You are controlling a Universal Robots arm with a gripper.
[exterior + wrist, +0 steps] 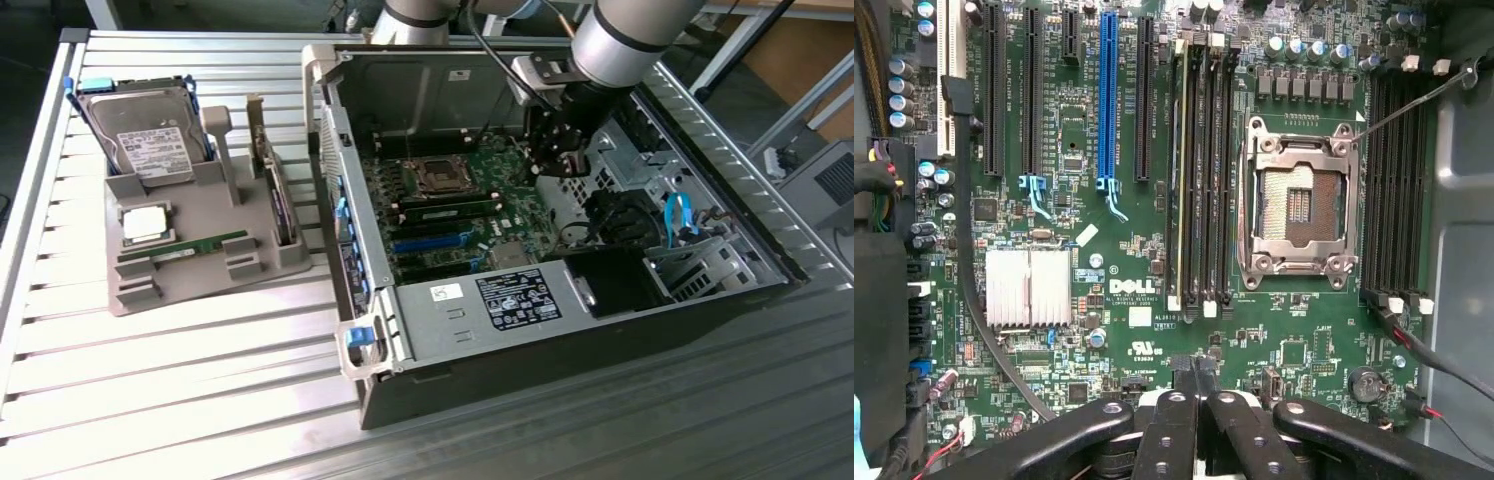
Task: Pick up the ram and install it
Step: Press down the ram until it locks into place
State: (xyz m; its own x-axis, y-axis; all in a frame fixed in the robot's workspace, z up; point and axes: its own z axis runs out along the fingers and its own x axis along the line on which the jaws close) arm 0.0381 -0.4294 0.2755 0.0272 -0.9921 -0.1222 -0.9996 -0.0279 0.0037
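Observation:
A ram stick [183, 247], long, thin and green, lies flat in the grey holder tray [200, 290] at the exterior view's left. Another green-edged ram stick [1179, 170] stands seated in the outermost memory slot beside the empty processor socket [1299, 205]; it shows in the exterior view as a green strip [449, 208]. My gripper [561, 168] hangs inside the open computer case above the motherboard, well away from the tray. In the wrist view its black fingers [1194, 375] are pressed together with nothing between them.
The tray also carries a hard drive [147, 135], a square silver processor [144, 222] and an upright card [274, 190]. Case walls [350, 250] ring the motherboard. Black cables [979, 300] and a silver heatsink [1029, 288] lie on the board. Blue cables [678, 215] sit near the drive bay.

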